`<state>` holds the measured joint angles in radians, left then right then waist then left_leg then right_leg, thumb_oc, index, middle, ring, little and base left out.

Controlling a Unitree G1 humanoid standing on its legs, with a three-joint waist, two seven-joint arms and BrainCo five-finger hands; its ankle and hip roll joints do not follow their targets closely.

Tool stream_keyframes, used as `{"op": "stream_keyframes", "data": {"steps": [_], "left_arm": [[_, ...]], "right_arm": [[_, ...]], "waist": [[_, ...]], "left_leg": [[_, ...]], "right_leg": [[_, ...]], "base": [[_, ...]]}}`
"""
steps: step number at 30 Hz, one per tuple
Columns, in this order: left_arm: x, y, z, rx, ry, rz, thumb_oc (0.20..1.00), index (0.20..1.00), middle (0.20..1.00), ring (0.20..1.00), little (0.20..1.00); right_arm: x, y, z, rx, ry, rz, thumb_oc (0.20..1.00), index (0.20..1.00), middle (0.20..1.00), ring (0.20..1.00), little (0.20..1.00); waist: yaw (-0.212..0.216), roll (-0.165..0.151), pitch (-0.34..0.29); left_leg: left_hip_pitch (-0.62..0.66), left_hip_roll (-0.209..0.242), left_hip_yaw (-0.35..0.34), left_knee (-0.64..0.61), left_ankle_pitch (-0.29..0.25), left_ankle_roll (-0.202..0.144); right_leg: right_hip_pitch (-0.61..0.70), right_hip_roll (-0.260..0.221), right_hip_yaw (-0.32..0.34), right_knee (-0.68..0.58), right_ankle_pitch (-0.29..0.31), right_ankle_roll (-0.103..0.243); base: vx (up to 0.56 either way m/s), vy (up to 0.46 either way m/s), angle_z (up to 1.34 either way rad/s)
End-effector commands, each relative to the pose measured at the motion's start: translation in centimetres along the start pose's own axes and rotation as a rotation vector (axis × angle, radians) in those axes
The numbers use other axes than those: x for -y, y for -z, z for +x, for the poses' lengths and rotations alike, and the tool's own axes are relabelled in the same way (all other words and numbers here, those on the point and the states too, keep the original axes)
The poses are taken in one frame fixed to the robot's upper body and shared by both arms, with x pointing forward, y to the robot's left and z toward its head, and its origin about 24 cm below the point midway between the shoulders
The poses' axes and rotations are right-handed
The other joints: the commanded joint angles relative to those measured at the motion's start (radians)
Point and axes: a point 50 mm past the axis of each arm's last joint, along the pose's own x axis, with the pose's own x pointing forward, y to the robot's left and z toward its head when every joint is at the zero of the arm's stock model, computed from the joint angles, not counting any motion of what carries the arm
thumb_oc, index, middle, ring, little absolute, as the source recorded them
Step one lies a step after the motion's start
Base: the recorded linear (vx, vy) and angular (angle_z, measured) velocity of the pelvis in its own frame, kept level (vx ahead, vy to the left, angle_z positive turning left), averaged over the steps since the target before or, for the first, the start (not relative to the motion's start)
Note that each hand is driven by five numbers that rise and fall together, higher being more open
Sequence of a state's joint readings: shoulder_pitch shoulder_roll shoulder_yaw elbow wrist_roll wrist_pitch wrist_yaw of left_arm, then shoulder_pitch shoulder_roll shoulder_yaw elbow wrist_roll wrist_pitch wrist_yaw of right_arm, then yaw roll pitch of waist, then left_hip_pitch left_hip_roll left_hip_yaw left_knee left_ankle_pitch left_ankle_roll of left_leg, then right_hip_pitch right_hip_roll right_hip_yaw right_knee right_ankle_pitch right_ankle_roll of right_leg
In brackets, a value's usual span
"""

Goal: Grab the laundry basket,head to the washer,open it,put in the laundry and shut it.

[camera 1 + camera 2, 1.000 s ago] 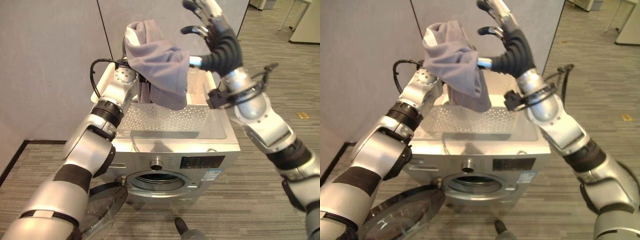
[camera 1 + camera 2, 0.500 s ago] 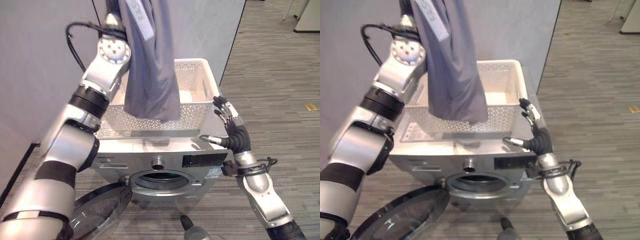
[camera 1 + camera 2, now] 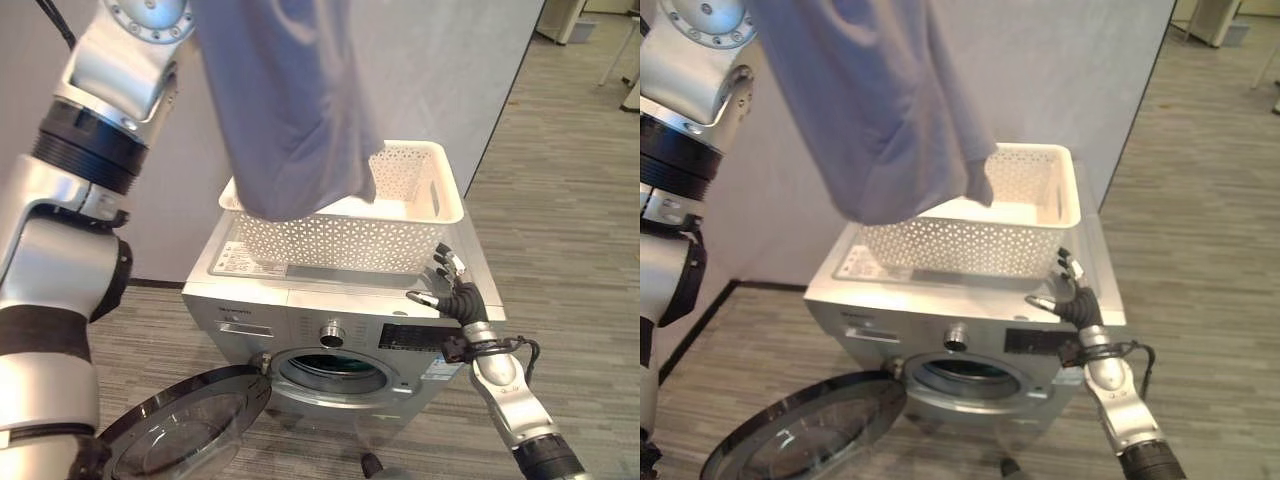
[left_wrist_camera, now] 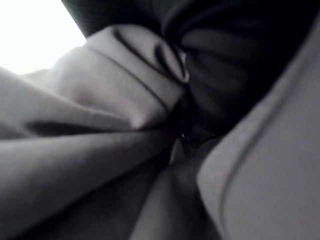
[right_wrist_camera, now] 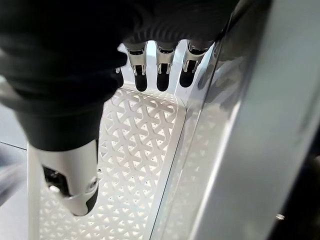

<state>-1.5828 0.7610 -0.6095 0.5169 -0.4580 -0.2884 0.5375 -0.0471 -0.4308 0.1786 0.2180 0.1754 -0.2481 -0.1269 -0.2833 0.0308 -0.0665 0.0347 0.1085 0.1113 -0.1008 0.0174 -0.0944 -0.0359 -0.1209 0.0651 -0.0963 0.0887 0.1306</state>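
A grey garment [image 3: 290, 110] hangs in the air above the white perforated laundry basket [image 3: 340, 242], which stands on top of the silver washer [image 3: 300, 305]. My left arm reaches up past the view's top, and the garment hangs from its hand. In the left wrist view bunched grey cloth [image 4: 125, 100] presses against my left hand's dark cover [image 4: 120, 15]. The washer's round door [image 3: 190, 430] lies swung open at lower left, leaving the drum opening [image 3: 330, 372] bare. My right hand [image 3: 455, 297] is open beside the basket's front right corner, its fingers [image 5: 160, 75] straight along the basket wall [image 5: 135, 150].
Grey partition walls [image 3: 440, 70] stand right behind the washer. Striped grey carpet [image 3: 570, 230] spreads to the right and in front. A pale cabinet corner [image 3: 565, 10] shows at the far upper right.
My left arm has lifted the garment higher, clear of the basket. My right hand came down from overhead to the basket's front right corner. The camera has also shifted.
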Motion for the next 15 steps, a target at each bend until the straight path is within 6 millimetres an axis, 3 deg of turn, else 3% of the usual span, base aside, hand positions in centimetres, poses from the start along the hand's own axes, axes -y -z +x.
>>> {"op": "stream_keyframes", "data": {"steps": [1,6,8,11,13,15], "left_arm": [[-3.7,-4.8,3.3,0.18,-0.171,-0.059,0.2,0.2,0.2,0.2,0.2],[-4.2,-5.5,0.9,0.266,-0.182,-0.086,0.2,0.2,0.2,0.2,0.2],[-4.7,-5.3,-1.6,0.299,-0.176,-0.059,0.2,0.2,0.2,0.2,0.2],[-5.8,-4.4,-3.6,0.278,-0.158,0.012,0.2,0.2,0.2,0.2,0.2],[-6.8,-3.6,-4.3,0.235,-0.152,0.055,0.2,0.2,0.2,0.2,0.2],[-7.9,-2.7,-4.4,0.188,-0.147,0.085,0.2,0.2,0.2,0.2,0.2]], "right_arm": [[-2.1,6.9,-4.7,-0.373,-0.158,0.01,1.0,1.0,1.0,1.0,1.0],[-1.2,7.8,-4.9,-0.411,-0.042,-0.017,1.0,1.0,1.0,1.0,1.0],[1.3,10.3,-7.1,-0.544,0.175,-0.138,1.0,1.0,1.0,1.0,1.0],[2.6,13.1,-11.7,-0.759,0.283,-0.261,1.0,1.0,1.0,1.0,1.0],[3.8,13.7,-14.4,-0.852,0.327,-0.288,1.0,1.0,1.0,1.0,1.0],[6.7,13.0,-16.6,-0.87,0.373,-0.381,1.0,1.0,1.0,1.0,1.0]], "waist": [[0.055,0.077,0.025],[0.081,0.07,0.028],[0.093,0.066,0.037],[0.1,0.062,0.04],[0.104,0.053,0.031],[0.103,0.031,0.031]], "left_leg": [[0.078,0.023,0.005,0.014,-0.074,0.014],[0.068,0.021,-0.026,0.014,-0.068,0.014],[0.057,0.019,-0.034,0.014,-0.058,0.017],[0.059,0.018,-0.029,0.014,-0.068,0.02],[0.056,0.016,-0.027,0.014,-0.067,0.021],[0.048,0.018,-0.032,0.014,-0.065,0.022]], "right_leg": [[0.022,-0.035,-0.036,0.01,-0.066,0.063],[0.037,-0.037,-0.062,0.011,-0.075,0.057],[0.035,-0.041,-0.074,0.013,-0.068,0.054],[0.036,-0.04,-0.077,0.009,-0.07,0.059],[0.033,-0.043,-0.077,0.009,-0.064,0.062],[0.034,-0.047,-0.084,0.009,-0.059,0.064]], "base": [[-0.02,-0.012,0.19],[-0.03,-0.009,0.2],[-0.05,0.02,0.2],[-0.04,0.024,0.1],[-0.03,0.039,0.14],[-0.02,0.063,0.06]]}}
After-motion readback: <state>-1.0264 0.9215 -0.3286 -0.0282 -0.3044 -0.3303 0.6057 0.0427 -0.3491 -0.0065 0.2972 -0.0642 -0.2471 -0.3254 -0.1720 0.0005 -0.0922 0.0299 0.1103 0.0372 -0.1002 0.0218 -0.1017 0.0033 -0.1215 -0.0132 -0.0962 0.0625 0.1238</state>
